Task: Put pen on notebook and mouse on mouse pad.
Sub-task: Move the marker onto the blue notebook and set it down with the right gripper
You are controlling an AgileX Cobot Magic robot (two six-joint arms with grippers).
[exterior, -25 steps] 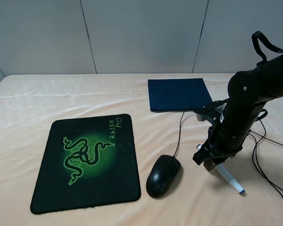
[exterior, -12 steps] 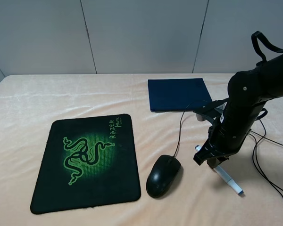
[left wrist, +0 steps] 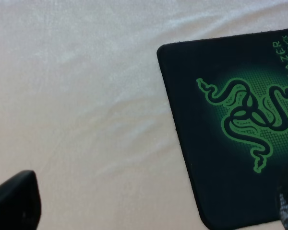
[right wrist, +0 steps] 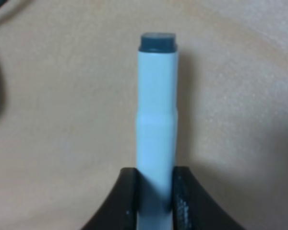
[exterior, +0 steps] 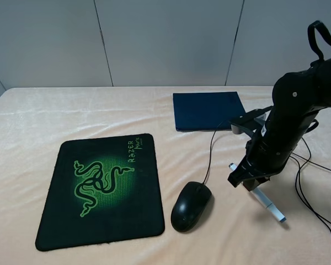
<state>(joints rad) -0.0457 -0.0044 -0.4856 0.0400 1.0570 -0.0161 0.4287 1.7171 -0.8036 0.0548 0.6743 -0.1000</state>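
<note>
On my left the mouse pad [exterior: 102, 190] lies flat on the peach tablecloth [exterior: 33, 127], with bare cloth open on its left, far and near sides. My left gripper [left wrist: 151, 211] hangs above the pad's corner; its fingers [left wrist: 14, 201] sit wide apart at the edges of the wrist view, nothing between them. The mouse [exterior: 190, 206] rests on the cloth just beside the pad's right edge, apart from it, its cable [exterior: 209, 157] running back to the notebook [exterior: 208, 110], which lies clear near the table's far edge. On the right, my right gripper [exterior: 248, 181] is clamped on the pen [exterior: 267, 205], which is tilted, its low end toward the table's near edge. I cannot tell if that end touches the cloth. Up close the pen [right wrist: 156, 110] is pale white with a dark end, pinched tight in the gripper [right wrist: 153, 184].
</note>
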